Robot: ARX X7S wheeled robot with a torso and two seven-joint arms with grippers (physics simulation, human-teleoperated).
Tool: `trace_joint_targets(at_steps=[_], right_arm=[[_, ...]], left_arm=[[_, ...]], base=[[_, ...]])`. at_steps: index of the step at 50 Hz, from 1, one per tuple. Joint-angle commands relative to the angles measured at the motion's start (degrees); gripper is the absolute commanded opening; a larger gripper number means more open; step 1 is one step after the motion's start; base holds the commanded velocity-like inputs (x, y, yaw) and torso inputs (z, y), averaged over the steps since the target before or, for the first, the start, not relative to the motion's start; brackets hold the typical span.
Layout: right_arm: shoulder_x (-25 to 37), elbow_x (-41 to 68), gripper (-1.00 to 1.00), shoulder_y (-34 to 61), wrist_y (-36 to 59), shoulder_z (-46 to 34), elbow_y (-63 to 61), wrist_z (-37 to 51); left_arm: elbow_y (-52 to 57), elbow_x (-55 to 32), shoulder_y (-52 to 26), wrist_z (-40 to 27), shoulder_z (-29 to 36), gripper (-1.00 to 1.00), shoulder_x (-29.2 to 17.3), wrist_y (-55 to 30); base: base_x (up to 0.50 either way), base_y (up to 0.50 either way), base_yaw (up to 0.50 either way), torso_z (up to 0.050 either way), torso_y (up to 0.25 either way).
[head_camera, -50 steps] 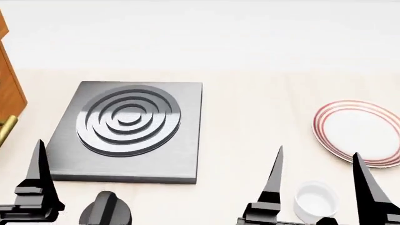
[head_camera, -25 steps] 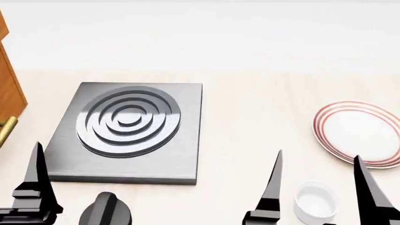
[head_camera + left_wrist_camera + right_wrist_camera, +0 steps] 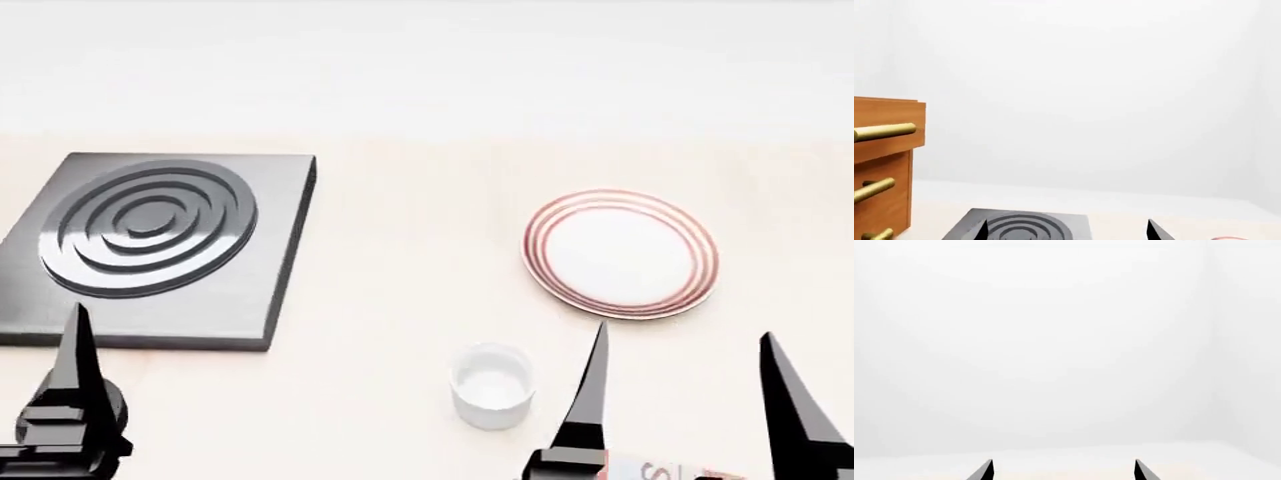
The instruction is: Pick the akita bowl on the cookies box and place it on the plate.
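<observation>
The plate (image 3: 621, 253), white with thin red rings, lies flat on the pale counter at centre right of the head view. My right gripper (image 3: 683, 345) stands open in front of it, nearer to me, its fingertips wide apart with nothing between them. Low between those fingers a red-and-white lettered sliver of the cookies box (image 3: 663, 471) shows at the frame's bottom edge. The akita bowl is out of view. My left gripper (image 3: 1067, 232) is open too, above the counter in front of the burner; one of its fingers (image 3: 78, 385) shows at the lower left. The right wrist view holds only my right gripper (image 3: 1063, 470) against a white wall.
A dark grey burner slab with raised rings (image 3: 147, 230) sits at the left. A small plain white cup (image 3: 493, 385) stands just left of my right gripper. A wooden drawer cabinet with brass handles (image 3: 881, 165) is beside the burner.
The head view has swung right: burner, plate and cup all slid left in it. The cabinet left the view, the black knob slid partly behind my left gripper, and the box's sliver appeared at the bottom.
</observation>
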Motion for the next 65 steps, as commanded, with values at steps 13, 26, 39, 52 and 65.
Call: trace_joint_targets(at_steps=[13,26,39,52,65], right_arm=[[1.3,0.2,1.00,-1.0,-2.4,0.1,0.3,0.2],[1.8,0.4,1.00,-1.2,-2.7,0.0,0.2,0.5],[1.6,0.3,1.00,-1.4,-4.1,-0.2,1.0,0.8],[2.2,2.4,1.00,-1.6,-4.4,-0.2,0.3,0.0],[2.9,3.3,1.00,-1.6,-4.4,0.2,-0.5,0.1]], left_arm=[[-0.7,-0.7,0.1,-1.1,0.8,1.00,-1.0,1.1],[-0.8,-1.1,0.2,-1.6,1.0,1.00,-1.5,1.5],[-0.7,-1.5,0.1,-2.2,1.2,1.00,-2.0,1.6],[-0.1,-2.1,-0.2,-2.6,1.2,1.00,-2.4,1.2],[0.0,-2.5,-0.3,-2.8,1.4,1.00,-2.7,1.3]], base=[[-0.07,-0.50,0.00,0.000,0.000],[-0.05,-0.50,0.00,0.000,0.000],[-0.04,-0.40,0.00,0.000,0.000],[0.35,0.00,0.00,0.000,0.000],[0.50,0.00,0.00,0.000,0.000]])
